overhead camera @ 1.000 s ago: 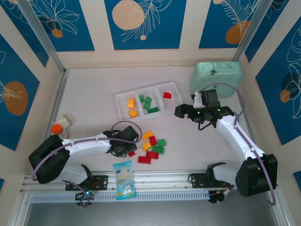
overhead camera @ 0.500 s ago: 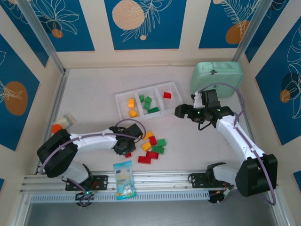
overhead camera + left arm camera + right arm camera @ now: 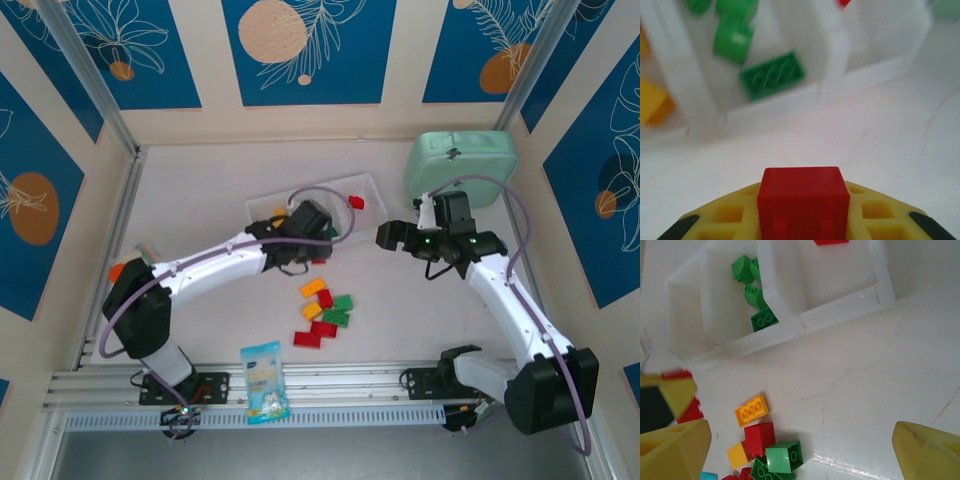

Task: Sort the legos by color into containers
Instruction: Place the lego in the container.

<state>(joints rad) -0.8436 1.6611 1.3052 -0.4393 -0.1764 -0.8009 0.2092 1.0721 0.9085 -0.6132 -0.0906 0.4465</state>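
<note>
Left gripper [image 3: 803, 216] clamped on a red lego [image 3: 803, 195], near the tray [image 3: 836, 57].
Right gripper [image 3: 386, 236] jaws spread wide, empty.

No legible text, label or number anywhere.

The pale table [image 3: 200, 200] carries a white tray [image 3: 340, 183] near its middle and a mint case [image 3: 460, 168] at far right. Loose red, green and orange legos [image 3: 325, 312] lie clustered nearer. A packet [image 3: 264, 380] lies at the near edge.
</note>
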